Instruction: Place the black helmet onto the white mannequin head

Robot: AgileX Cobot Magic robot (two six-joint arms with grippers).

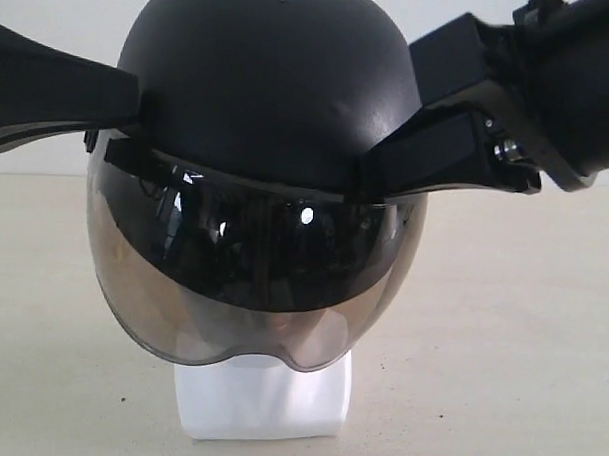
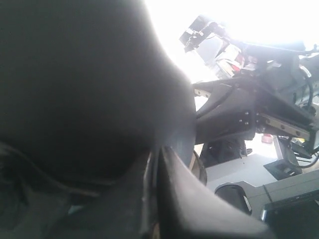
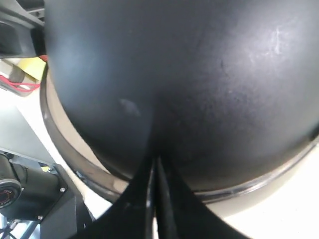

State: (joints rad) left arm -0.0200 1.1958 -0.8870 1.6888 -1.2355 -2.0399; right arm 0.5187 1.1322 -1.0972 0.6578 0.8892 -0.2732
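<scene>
The black helmet [image 1: 259, 86] sits over the white mannequin head, whose face is hidden behind the smoky visor [image 1: 253, 276]. Only the white neck base [image 1: 263, 402] shows, below the visor. My left gripper [image 1: 134, 102] meets the shell's left side just above the visor, and my right gripper [image 1: 387, 166] meets the right side. In the left wrist view the left gripper [image 2: 155, 159] has its jaws together against the dark helmet [image 2: 75, 74]. The right gripper [image 3: 155, 164] is likewise shut, its tips pressed on the shell [image 3: 189, 74].
The head stands on a beige table [image 1: 501, 325] with a pale wall behind. Past the helmet, the left wrist view shows the other arm's dark hardware [image 2: 249, 109]. An arm base and cables [image 3: 20, 184] lie beside the table in the right wrist view.
</scene>
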